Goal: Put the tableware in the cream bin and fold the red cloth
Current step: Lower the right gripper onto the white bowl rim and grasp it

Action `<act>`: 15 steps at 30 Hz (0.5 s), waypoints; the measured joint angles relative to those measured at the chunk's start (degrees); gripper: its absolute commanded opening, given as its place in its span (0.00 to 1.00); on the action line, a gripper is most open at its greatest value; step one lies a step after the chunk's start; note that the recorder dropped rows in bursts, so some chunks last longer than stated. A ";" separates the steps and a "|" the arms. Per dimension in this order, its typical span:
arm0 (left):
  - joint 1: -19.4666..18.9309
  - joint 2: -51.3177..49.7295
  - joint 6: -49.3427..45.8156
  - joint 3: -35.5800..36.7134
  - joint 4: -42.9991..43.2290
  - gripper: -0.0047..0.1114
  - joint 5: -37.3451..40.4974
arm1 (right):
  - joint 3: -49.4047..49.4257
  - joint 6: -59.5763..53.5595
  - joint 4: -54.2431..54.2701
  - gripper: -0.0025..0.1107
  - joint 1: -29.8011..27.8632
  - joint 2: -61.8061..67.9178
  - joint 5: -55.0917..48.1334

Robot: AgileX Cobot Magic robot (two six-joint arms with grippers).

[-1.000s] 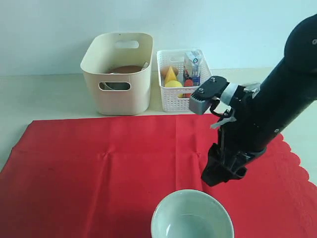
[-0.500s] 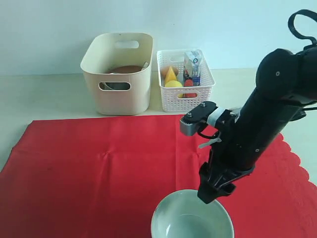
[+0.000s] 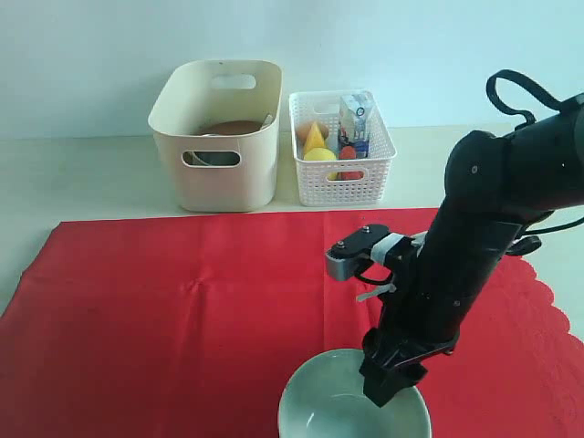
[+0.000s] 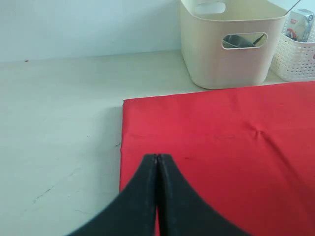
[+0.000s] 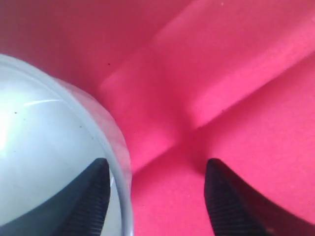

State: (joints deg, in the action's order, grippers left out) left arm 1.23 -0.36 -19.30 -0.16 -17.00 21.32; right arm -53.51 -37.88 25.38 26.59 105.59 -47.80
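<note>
The pale green-white bowl sits on the red cloth at the front. My right gripper is open, straddling the bowl's right rim: one finger inside the bowl, the other outside over the red cloth. The right gripper is not closed on the rim. The cream bin stands behind the cloth with a brown plate and steel cup inside. My left gripper is shut and empty, above the red cloth near its corner. The cream bin shows beyond.
A white lattice basket to the right of the bin holds a milk carton, a lemon and other food. The basket's edge also shows in the left wrist view. Pale tabletop surrounds the cloth.
My right arm has come down and forward toward the bowl, until its fingers straddle the bowl's right rim. Bowl, bin and cloth have not moved.
</note>
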 measured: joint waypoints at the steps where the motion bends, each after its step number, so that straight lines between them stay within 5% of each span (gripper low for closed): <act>1: 0.00 0.00 0.00 0.00 0.00 0.04 0.00 | 0.00 0.00 0.00 0.37 0.00 0.22 -0.73; 7: 0.00 0.00 0.00 0.00 0.00 0.04 0.00 | -0.89 3.85 0.11 0.05 0.00 0.33 -6.24; 15: 0.00 0.00 0.00 0.00 0.00 0.04 0.00 | -6.77 7.26 -0.60 0.02 0.00 0.44 -12.72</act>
State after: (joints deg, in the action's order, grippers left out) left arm 1.23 -0.36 -19.30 -0.16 -17.00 21.32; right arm -60.27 -30.63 24.78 26.59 106.03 -60.52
